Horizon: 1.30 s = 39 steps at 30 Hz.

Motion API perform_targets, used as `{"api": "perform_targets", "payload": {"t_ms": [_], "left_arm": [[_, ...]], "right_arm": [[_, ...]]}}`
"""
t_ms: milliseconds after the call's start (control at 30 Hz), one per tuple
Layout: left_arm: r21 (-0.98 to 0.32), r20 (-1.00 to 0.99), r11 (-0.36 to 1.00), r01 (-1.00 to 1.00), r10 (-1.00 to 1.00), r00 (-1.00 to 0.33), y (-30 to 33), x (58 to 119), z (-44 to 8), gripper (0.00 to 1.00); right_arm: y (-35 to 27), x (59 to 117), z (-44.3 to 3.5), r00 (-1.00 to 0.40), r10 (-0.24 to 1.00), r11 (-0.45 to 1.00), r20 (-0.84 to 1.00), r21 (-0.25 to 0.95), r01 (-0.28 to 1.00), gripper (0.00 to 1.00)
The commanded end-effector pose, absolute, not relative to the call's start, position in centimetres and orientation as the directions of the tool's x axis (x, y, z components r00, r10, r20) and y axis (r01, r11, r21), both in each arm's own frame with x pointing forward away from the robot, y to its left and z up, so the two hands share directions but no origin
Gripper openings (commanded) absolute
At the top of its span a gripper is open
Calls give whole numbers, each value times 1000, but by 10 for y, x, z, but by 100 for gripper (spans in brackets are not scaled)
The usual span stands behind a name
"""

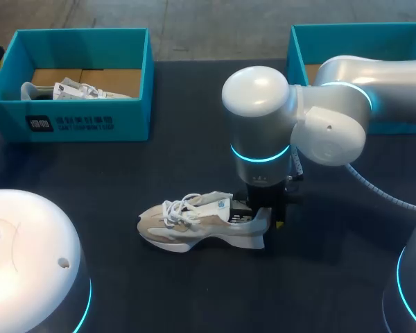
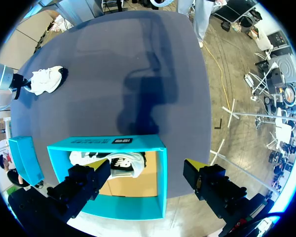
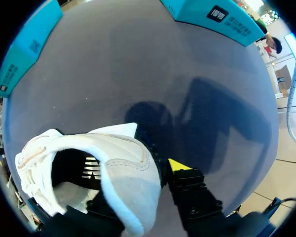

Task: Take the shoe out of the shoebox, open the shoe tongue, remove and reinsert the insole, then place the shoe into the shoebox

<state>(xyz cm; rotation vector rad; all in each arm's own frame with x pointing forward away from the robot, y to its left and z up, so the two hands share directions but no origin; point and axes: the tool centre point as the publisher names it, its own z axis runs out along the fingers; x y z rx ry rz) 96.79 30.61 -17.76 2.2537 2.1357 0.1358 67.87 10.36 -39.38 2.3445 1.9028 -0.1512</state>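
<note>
Shoe [image 1: 194, 225] lay mid-table, heel clamped by right gripper [image 1: 261, 216], bare tabletop [image 1: 159, 166] all around; left gripper [image 2: 149, 169] hung spread above shoebox [image 2: 89, 142].

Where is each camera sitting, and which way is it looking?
Head view: high up behind the robot, looking down at the table; the right arm shows, its end at the shoe.
Left wrist view: on the left wrist, looking down into a shoebox holding another shoe; the left hand shows, open.
Right wrist view: on the right wrist, looking along the right hand, shut on the shoe's heel.
Shared: all three views show the shoe on the table.
</note>
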Motion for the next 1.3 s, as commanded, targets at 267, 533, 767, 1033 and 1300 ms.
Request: {"api": "perform_targets", "payload": {"t_ms": [267,533,767,1033,1300], "left_arm": [[87,43,-55,995,998,52,306,966,-178,100],[87,43,-55,995,998,52,306,966,-178,100],[87,43,-55,995,998,52,306,966,-178,100],[87,43,-55,995,998,52,306,966,-178,100],[87,43,-55,995,998,52,306,966,-178,100]], "right_arm": [[110,674,-374,224,970,-220,-99,46,974,100],[108,674,-346,224,973,-223,-57,21,975,100],[108,674,-317,168,985,-168,25,-12,986,100],[103,673,-287,30,991,-32,127,12,999,100],[97,673,-259,-96,973,89,212,39,995,100]]}}
